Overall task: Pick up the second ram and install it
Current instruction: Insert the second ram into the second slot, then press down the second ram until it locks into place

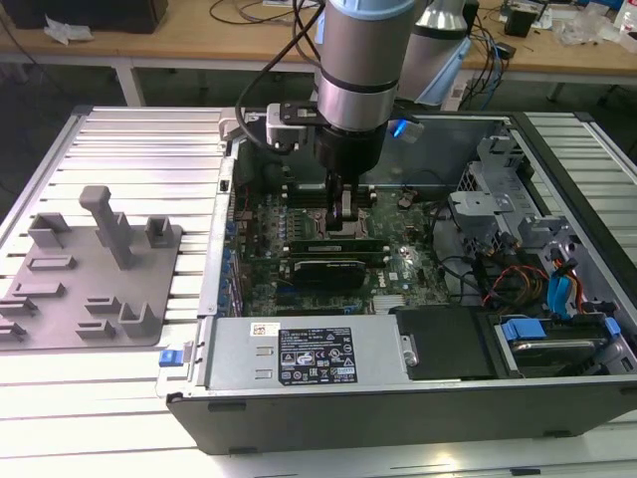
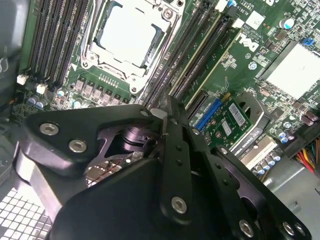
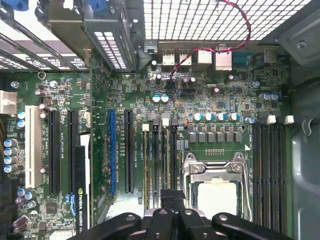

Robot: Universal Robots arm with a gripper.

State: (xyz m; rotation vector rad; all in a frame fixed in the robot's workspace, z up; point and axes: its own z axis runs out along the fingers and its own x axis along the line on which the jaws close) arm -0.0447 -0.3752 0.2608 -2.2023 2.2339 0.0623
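My gripper hangs inside the open computer case, low over the motherboard beside the CPU socket. Its black fingers stand pressed together with nothing visible between them. The tips sit over the middle of the long black memory slots. A slim green strip, the ram, stands seated on edge in one of those slots. I cannot tell whether the tips touch it. In the exterior view the ram lies along the slots just below my gripper.
A grey fixture tray with blocks and a post lies on the ribbed table at the exterior view's left. Inside the case are a graphics card, the power supply and drive bays with cables.
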